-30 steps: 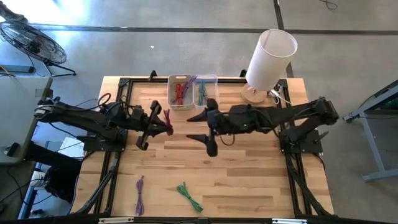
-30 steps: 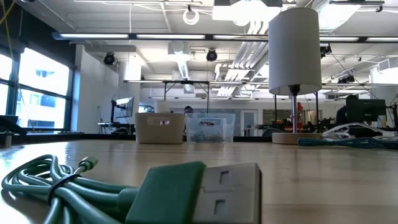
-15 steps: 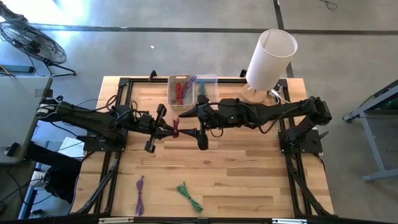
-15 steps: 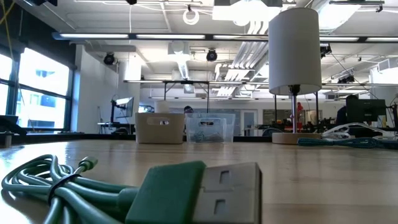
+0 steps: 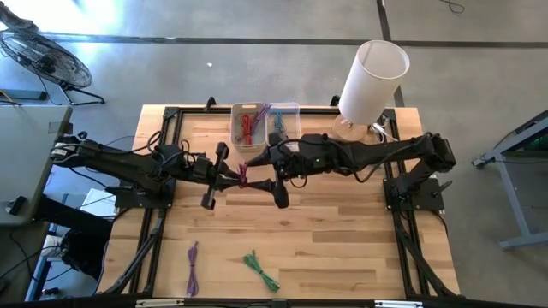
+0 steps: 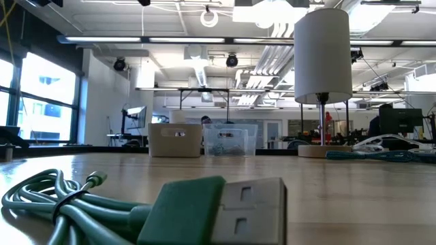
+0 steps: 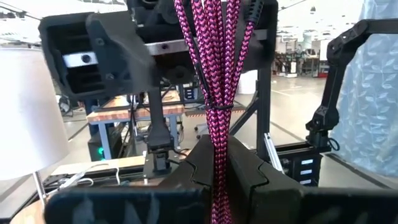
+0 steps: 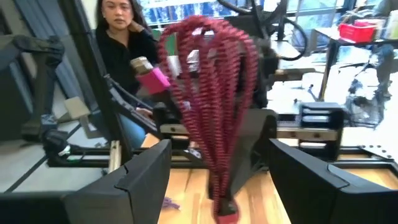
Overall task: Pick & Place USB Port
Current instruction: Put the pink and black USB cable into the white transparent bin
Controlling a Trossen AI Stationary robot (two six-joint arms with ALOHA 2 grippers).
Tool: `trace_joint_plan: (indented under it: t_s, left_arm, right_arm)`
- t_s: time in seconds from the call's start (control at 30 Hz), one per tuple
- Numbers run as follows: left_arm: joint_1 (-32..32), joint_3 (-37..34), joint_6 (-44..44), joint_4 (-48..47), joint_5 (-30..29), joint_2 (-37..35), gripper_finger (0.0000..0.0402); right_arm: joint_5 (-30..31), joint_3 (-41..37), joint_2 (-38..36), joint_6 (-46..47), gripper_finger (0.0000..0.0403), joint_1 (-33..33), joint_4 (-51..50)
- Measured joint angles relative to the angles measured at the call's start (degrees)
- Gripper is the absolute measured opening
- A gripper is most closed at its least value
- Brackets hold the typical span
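Between right gripper (image 5: pixel 277 171) spread fingers hangs red-pink braided cable (image 5: pixel 243 175), pinched by clenched left gripper (image 5: pixel 229 177); handover apparently; right should clamp squarely before left lets go.

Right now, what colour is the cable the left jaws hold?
Pink with black braiding; the cable shows best in the left wrist view.

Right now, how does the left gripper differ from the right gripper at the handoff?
The left gripper is shut on the red braided USB cable, while the right gripper is open and holds nothing. The left gripper pinches the bundle between its fingers; the right gripper's fingers stand on either side of the cable, apart from it. Both hang above mid-table, facing each other.
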Motion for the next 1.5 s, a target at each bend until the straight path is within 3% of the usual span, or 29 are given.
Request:
trace_joint_plan:
  t_s: [0.53,0.7,0.9,1.03,1.33,1.5]
  left_arm:
    - [0.0,0.0,1.3,-0.6,-0.2,0.0,0.0011]
    - [0.0,0.0,1.3,-1.0,0.2,0.4,0.0011]
    - [0.0,0.0,1.2,-1.8,-0.5,0.4,0.0011]
    - [0.0,0.0,1.1,-1.9,-2.3,0.3,0.0025]
    - [0.0,0.0,-0.2,-2.2,-3.4,-0.2,0.0126]
    - [0.0,0.0,2.0,-3.9,-2.7,-2.6,0.0144]
  right_arm:
    - [-1.6,0.0,2.5,-1.3,0.024,0.0,2.5]
    - [-1.6,0.0,2.6,-3.3,0.0172,-0.3,2.8]
    - [-1.9,0.0,2.6,-3.9,0.0023,-1.4,2.4]
    - [0.0,0.0,2.6,-3.5,0.0025,-1.3,2.1]
    - [0.3,0.0,2.6,-3.5,0.0018,-1.3,-1.4]
    - [5.5,0.0,1.7,-2.5,0.0018,-0.3,-7.6]
